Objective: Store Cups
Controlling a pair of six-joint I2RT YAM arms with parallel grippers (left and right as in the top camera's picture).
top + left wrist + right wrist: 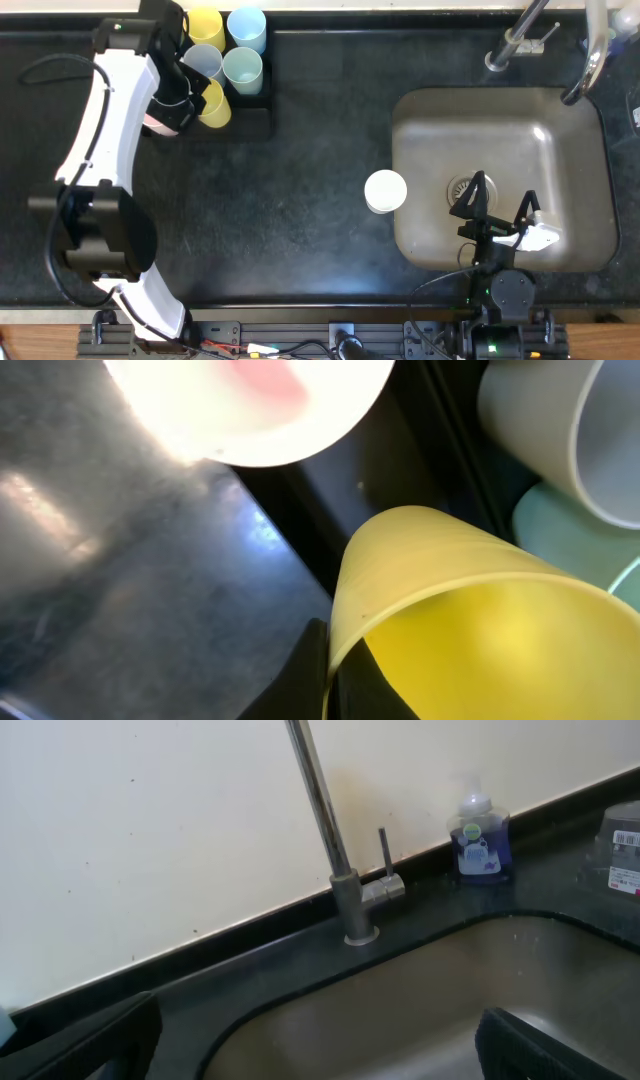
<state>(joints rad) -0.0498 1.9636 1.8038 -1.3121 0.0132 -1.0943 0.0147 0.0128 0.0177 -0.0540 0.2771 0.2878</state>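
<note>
Yellow tilted cup [214, 104]: leaning on its side over the near row of the black tray [258, 118], mouth turned toward the wrist camera, just beside the grey cup and the teal cup.
Left gripper [192, 100]: clamped on the wall of the yellow tilted cup at its rim, 1 finger [308, 678] outside and the other inside.
Tray cups: 4 stand upright in 2 rows, packed close together: yellow upright cup [205, 24] and light blue cup [247, 27] at the back, grey cup [203, 60] and teal cup [242, 69] in front of them.
Pink-and-white cup [250, 400]: just beside the yellow tilted cup, mostly under the left arm in the top view; whether it stands inside the tray, I cannot tell.
White cup [385, 191]: upright on the dark counter [280, 220], just beside the left rim of the sink [570, 130], well apart from the tray.
Right gripper [500, 198]: fingers spread wide, holding nothing, above the basin near the drain [460, 187].
Faucet [330, 830]: on the counter behind the sink, with a soap bottle [478, 838] near it.
</note>
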